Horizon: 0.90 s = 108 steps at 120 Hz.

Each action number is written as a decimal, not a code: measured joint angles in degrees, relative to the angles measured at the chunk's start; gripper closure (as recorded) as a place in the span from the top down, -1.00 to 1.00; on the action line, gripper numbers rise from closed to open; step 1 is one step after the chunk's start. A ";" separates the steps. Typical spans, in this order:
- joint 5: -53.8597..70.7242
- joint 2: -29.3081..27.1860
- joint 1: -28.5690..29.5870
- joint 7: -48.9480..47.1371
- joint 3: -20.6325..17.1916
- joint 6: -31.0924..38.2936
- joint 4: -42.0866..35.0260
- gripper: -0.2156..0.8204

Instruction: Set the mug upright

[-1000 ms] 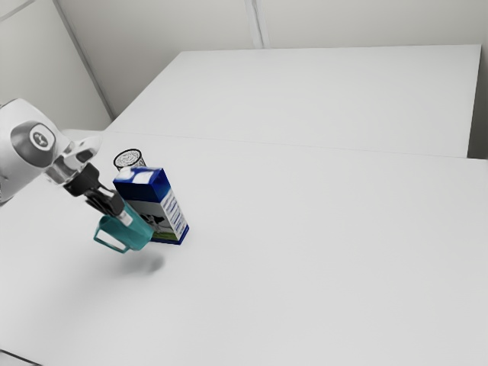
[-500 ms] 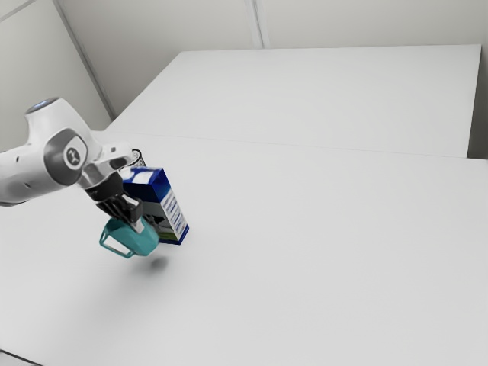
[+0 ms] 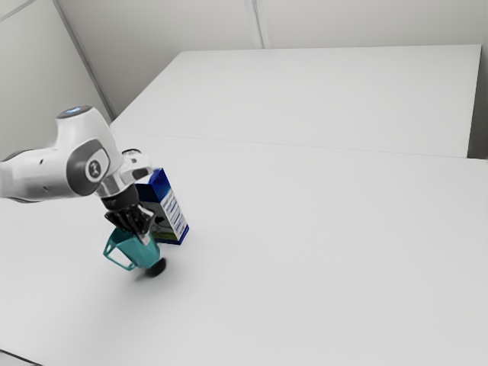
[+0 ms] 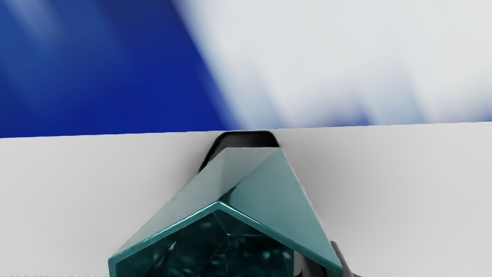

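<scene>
"Where's the mug (image 3: 145, 252)?"

"In the jaws, which are closed on its wall. It's tilted, mouth toward the arm (image 3: 46, 174), a dark shadow (image 3: 156, 268) on the tabletop (image 3: 305, 252) by its base."

"Touching down?"

"I can't tell."

"And the carton (image 3: 174, 215)?"

"Near the mug, blue and white, standing on the tabletop."

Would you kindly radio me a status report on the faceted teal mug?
Gripper shut on the mug at its rim. Mug tilted, not yet upright. Blue-and-white carton close by, a possible obstacle.
</scene>
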 joint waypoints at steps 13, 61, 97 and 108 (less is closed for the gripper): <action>0.79 1.81 -0.03 -2.23 -0.04 0.60 0.02 -0.90; 2.26 2.59 -0.13 -7.74 -2.02 2.42 0.04 0.01; 2.18 -0.28 -0.10 -9.92 -2.23 0.11 2.41 0.44; 1.92 -1.06 -0.18 -10.26 -2.43 -3.15 6.08 0.49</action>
